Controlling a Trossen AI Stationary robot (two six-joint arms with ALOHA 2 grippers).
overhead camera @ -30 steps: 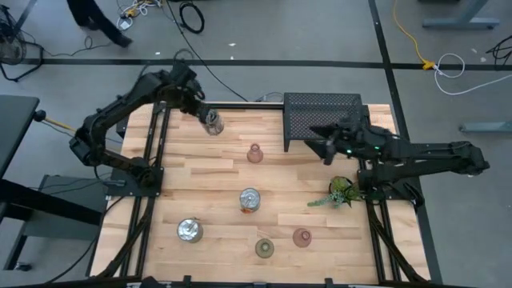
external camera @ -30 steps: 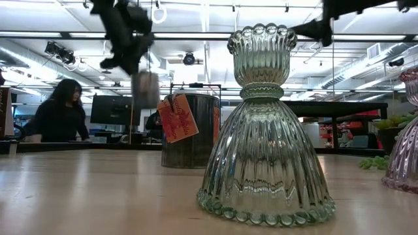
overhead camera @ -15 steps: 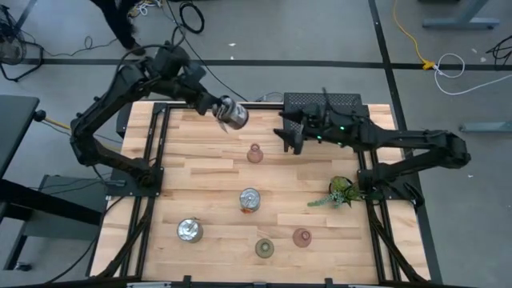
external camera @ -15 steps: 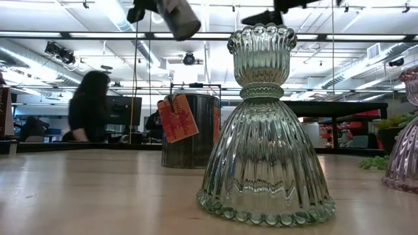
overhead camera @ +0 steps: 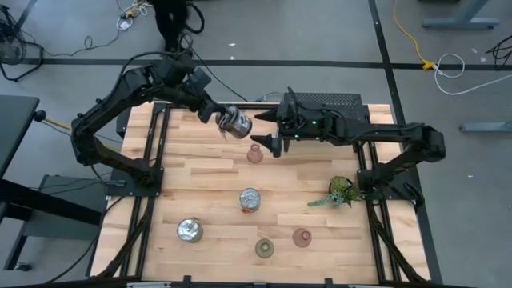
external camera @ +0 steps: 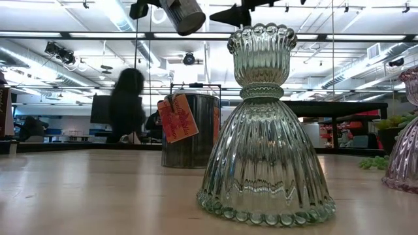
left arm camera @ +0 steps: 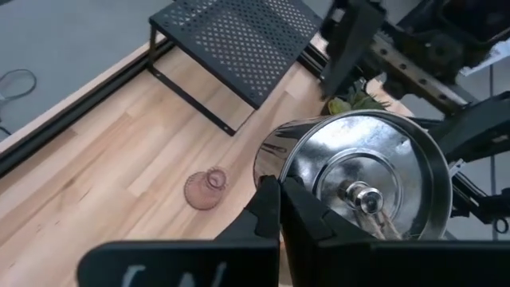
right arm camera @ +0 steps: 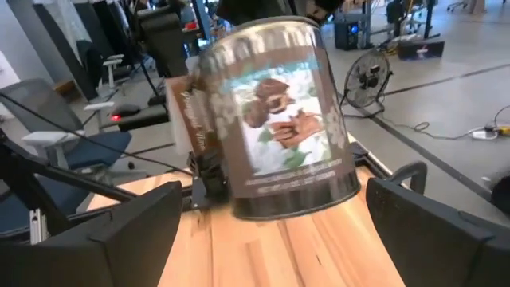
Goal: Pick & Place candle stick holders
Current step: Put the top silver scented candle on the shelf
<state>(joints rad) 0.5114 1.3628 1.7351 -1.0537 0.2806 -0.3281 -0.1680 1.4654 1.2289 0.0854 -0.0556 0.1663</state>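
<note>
Silver holder, clamped in the left gripper, is now carried toward the open right gripper; a handover seems near.

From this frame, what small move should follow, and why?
Probably the right gripper should ease forward so its open fingers straddle the silver holder, which the left gripper holds in the air, tilted toward it; the holder fills the right wrist view between those fingers, which suggests a handover.
</note>
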